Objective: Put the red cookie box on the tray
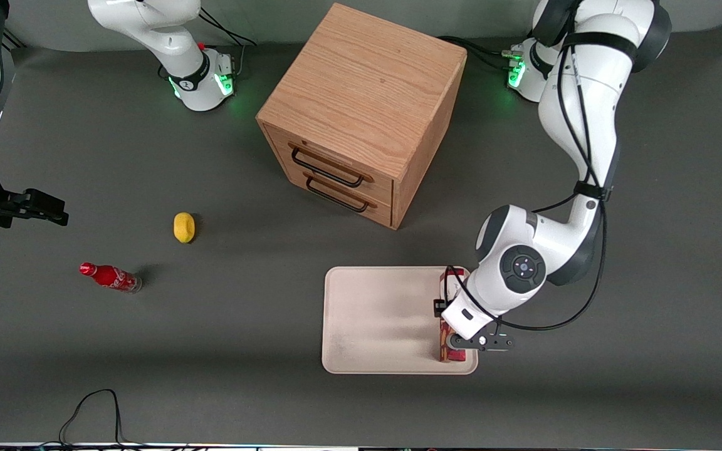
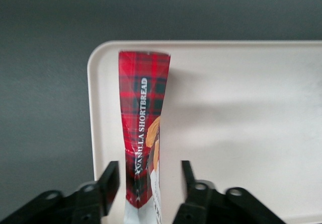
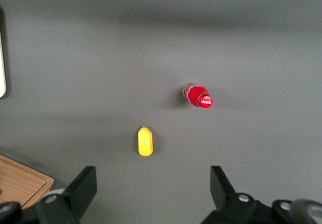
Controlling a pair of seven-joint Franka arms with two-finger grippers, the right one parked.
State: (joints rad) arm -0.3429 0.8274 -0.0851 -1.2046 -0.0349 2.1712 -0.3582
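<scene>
The red cookie box [image 1: 450, 348] lies flat in the cream-white tray [image 1: 373, 313], along the tray's rim at the working arm's end. My left gripper [image 1: 452, 326] hangs straight over the box and covers its middle in the front view. The wrist view shows the tartan box [image 2: 143, 103] with its white end between my fingers [image 2: 111, 181]. The gripper [image 2: 149, 172] is open, with a gap on each side of the box. The bare tray floor [image 2: 241, 123] stretches away beside the box.
A wooden two-drawer cabinet [image 1: 361, 113] stands farther from the front camera than the tray. A yellow lemon-like object [image 1: 183, 227] and a small red soda bottle [image 1: 110, 277] lie toward the parked arm's end. A black cable [image 1: 94, 407] loops near the table's front edge.
</scene>
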